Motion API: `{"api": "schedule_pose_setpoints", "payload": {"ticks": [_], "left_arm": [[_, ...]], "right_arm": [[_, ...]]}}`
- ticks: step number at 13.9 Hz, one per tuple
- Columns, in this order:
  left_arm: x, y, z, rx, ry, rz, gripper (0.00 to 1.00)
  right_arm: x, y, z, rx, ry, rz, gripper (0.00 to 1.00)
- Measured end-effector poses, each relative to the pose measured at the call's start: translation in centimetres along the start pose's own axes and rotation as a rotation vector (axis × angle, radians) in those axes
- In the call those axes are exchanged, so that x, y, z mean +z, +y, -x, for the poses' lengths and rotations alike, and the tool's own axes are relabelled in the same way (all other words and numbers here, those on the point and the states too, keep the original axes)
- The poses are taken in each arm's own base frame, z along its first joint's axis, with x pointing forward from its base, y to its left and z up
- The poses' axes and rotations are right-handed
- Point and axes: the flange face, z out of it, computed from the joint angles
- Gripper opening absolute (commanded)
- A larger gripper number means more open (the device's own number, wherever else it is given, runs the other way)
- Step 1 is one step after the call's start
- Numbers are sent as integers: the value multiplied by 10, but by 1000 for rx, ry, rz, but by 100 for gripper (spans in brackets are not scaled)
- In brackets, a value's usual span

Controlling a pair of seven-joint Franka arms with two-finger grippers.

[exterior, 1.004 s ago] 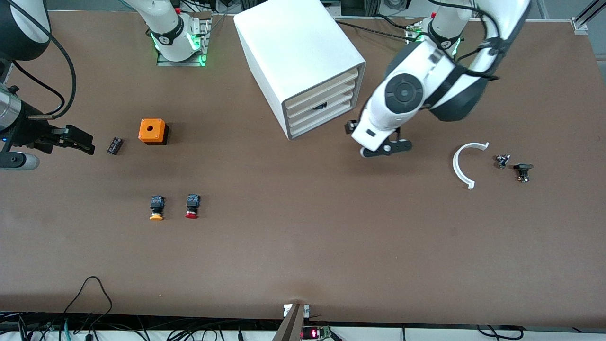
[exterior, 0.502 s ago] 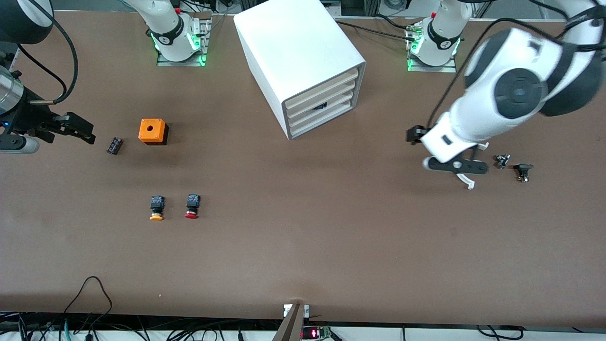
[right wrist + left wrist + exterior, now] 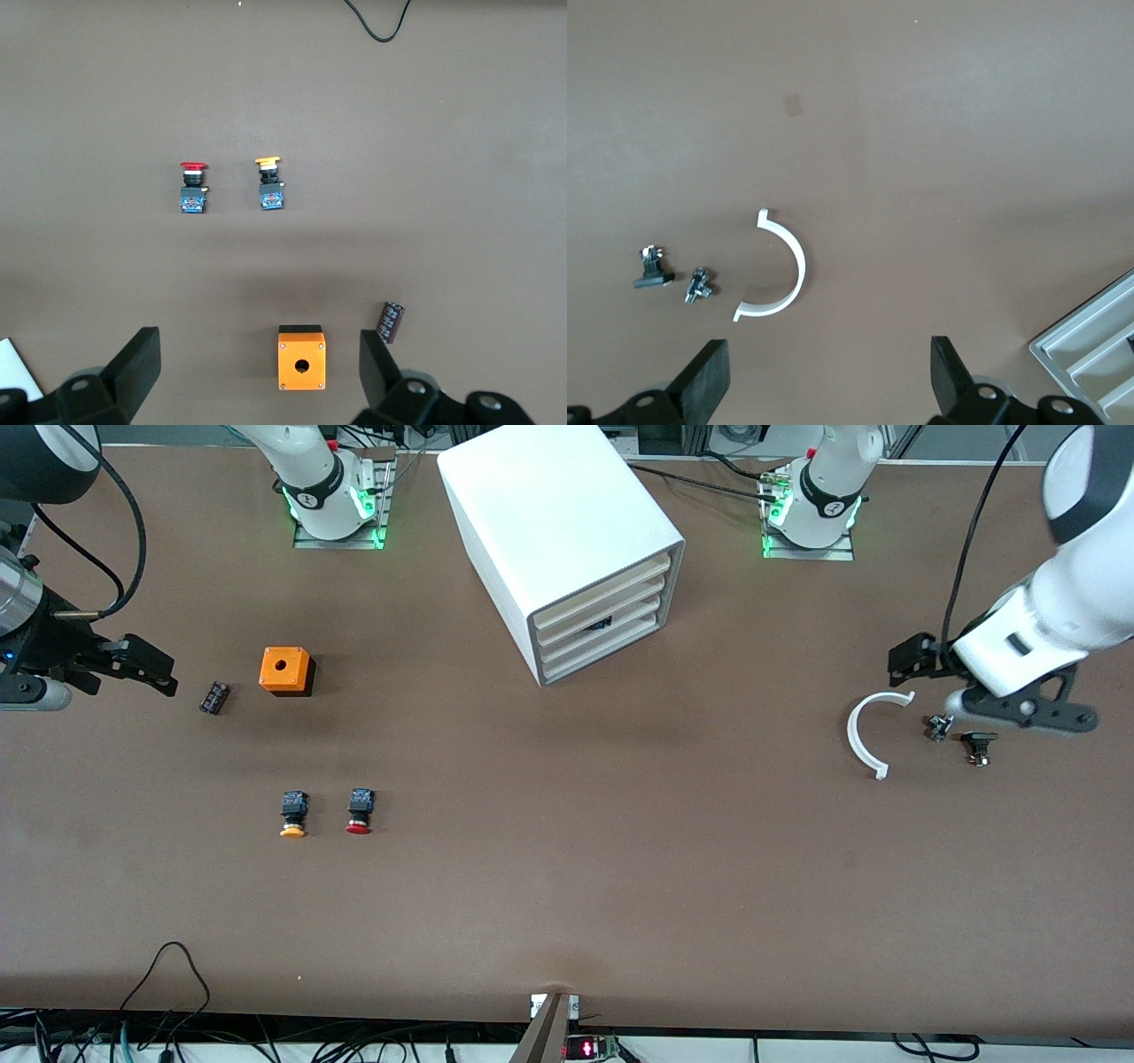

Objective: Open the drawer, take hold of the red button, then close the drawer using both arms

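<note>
Red button (image 3: 359, 812) lies on the table beside the yellow-capped button (image 3: 293, 815), nearer the front camera than the orange box (image 3: 285, 670). Drawer cabinet (image 3: 567, 540) has all drawers pushed in. Left gripper (image 3: 1019, 713) is up over the white curved piece (image 3: 866, 735) and small parts (fingers spread, empty). Right gripper (image 3: 146, 669) hangs at the right arm's end near the small black cylinder (image 3: 213, 697), fingers spread, empty.

An orange box with a hole (image 3: 285, 670) sits on the brown tabletop (image 3: 567, 886), a small black capacitor (image 3: 213, 697) just beside it. A yellow-capped push button (image 3: 293, 814) lies nearer the front camera. Toward the left arm's end lie a white curved clip (image 3: 864, 733) and two small metal fittings (image 3: 940, 726).
</note>
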Motion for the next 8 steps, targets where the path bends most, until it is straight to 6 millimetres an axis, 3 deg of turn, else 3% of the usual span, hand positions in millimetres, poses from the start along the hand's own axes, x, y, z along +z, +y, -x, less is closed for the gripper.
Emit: {"api": "schedule_pose_setpoints", "payload": {"ticks": [5, 8], "left_arm": [[-2, -5, 2, -33, 75, -14, 100], [-7, -5, 25, -42, 87, -19, 100]], "right_arm": [[-1, 0, 0, 0, 2, 0, 99], [-1, 0, 0, 0, 4, 0, 99]]}}
